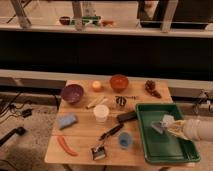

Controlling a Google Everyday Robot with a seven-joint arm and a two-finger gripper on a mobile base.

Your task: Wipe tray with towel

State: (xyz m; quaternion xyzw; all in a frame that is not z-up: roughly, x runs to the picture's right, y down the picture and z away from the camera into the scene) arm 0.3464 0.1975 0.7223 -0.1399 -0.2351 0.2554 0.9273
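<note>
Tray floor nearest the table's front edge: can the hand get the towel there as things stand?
Probably yes. The hand is letting go of the towel over the green tray, and that front stretch looks bare.

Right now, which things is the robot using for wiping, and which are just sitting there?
Using: green tray; towel over the tray; claw at the towel.

Just sitting: purple bowl, orange bowl, white cup, blue sponge, blue cup.
</note>
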